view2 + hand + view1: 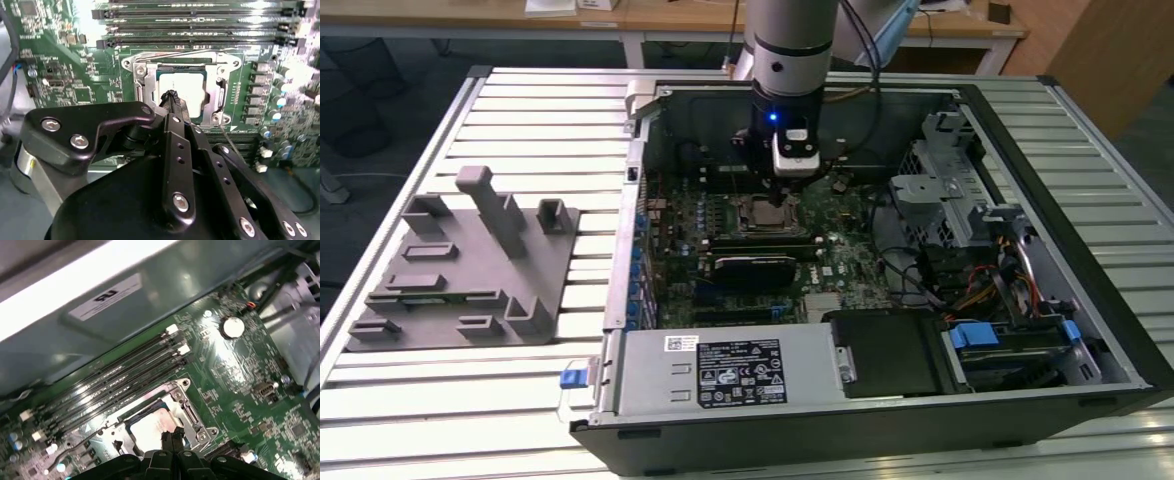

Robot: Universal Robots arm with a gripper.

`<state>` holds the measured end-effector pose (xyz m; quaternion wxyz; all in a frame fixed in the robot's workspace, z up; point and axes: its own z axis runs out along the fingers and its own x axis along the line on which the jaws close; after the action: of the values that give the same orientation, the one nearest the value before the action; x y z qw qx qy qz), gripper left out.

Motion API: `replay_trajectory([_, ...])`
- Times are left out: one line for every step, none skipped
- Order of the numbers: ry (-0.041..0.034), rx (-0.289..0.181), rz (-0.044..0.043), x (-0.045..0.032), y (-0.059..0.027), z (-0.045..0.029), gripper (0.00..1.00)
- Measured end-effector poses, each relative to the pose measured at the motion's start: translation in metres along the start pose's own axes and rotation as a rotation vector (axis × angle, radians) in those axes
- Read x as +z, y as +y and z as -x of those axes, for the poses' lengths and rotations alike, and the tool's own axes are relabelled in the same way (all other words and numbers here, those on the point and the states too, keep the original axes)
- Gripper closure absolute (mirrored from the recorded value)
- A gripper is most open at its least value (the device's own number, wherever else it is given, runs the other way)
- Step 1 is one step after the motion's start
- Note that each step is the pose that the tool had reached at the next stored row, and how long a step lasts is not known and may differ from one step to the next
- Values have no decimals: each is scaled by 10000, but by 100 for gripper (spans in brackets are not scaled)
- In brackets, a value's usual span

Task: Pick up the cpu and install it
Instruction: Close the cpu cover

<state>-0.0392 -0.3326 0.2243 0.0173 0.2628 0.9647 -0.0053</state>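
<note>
The cpu (188,81) lies flat inside the motherboard's metal socket frame (220,95), its silvery top catching the light. It also shows as a pale square (144,429) in the first wrist view. My gripper (172,96) hangs just above the cpu's near edge with its two black fingers pressed together and nothing between them. The first wrist view has the fingertips (172,436) meeting over the cpu's corner. In the exterior view the arm reaches down into the open computer case, with the gripper (791,178) right over the socket (770,212).
Memory slots (200,20) run beside the socket. A black block (750,268) sits on the board nearer the power supply (720,372). Drive cage and cables (954,200) crowd the exterior view's right. A grey fixture (467,265) stands outside the case on the slatted table.
</note>
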Motion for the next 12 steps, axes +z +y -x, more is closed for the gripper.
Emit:
replay_trajectory([-1,-191,6,0,0,0,89])
replay_trajectory([-1,-370,12,0,0,0,89])
replay_trajectory([-2,-551,18,1,0,0,89])
replay_trajectory([-2,-730,25,2,0,0,89])
replay_trajectory([-3,-910,31,2,0,0,89])
replay_trajectory([-3,-1105,38,2,0,0,89])
replay_trajectory([-3,-1285,44,3,0,0,89])
replay_trajectory([-3,-1465,50,4,0,0,89])
replay_trajectory([-4,-1643,56,4,0,0,89])
replay_trajectory([-5,-1825,61,5,0,0,89])
replay_trajectory([-6,-2003,66,6,0,0,89])
replay_trajectory([-7,-2185,69,7,0,0,89])
